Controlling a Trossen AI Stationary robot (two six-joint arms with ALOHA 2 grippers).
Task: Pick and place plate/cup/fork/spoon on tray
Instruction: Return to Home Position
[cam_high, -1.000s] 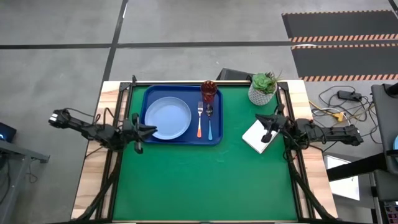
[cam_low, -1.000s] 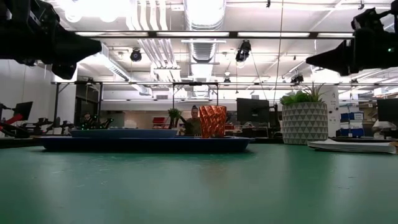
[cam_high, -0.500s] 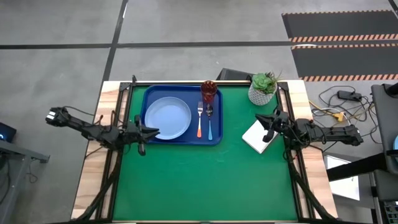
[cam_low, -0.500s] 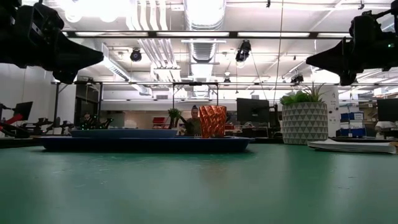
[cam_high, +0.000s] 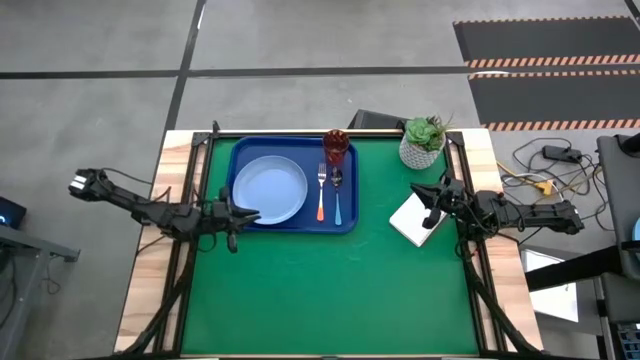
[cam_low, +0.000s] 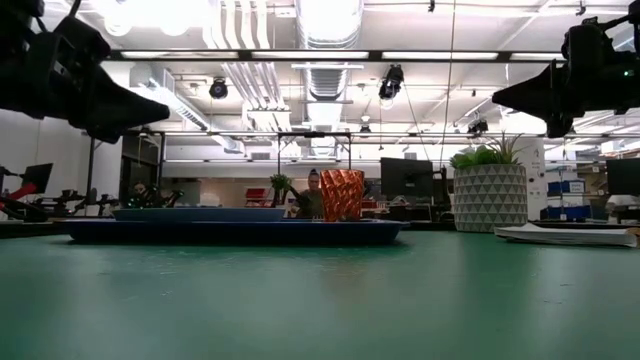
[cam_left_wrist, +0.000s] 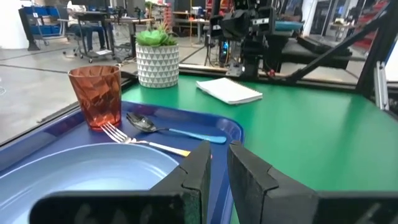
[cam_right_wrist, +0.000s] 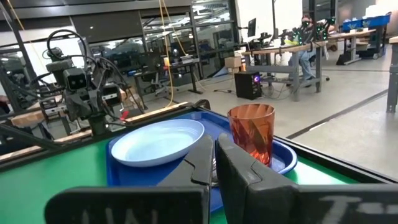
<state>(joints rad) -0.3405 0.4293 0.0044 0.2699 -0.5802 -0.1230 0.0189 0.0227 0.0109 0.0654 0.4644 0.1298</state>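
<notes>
Left end effector (cam_high: 243, 214) lowered slightly at tray (cam_high: 240, 150) edge, near-closed, empty; right end effector (cam_high: 428, 198) unmoved, closed, empty.

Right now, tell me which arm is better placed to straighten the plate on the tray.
Left. The left gripper hovers at the tray's edge right beside the plate; the right gripper is across the table, over the white notebook.

The tray (cam_high: 292, 186) lies at the table's (cam_high: 330, 290) far left, holding the plate (cam_high: 269, 190) on its left side. Right of the plate lie the fork (cam_high: 321, 192) and spoon (cam_high: 337, 194) side by side, with the cup (cam_high: 335, 146) behind them.
</notes>
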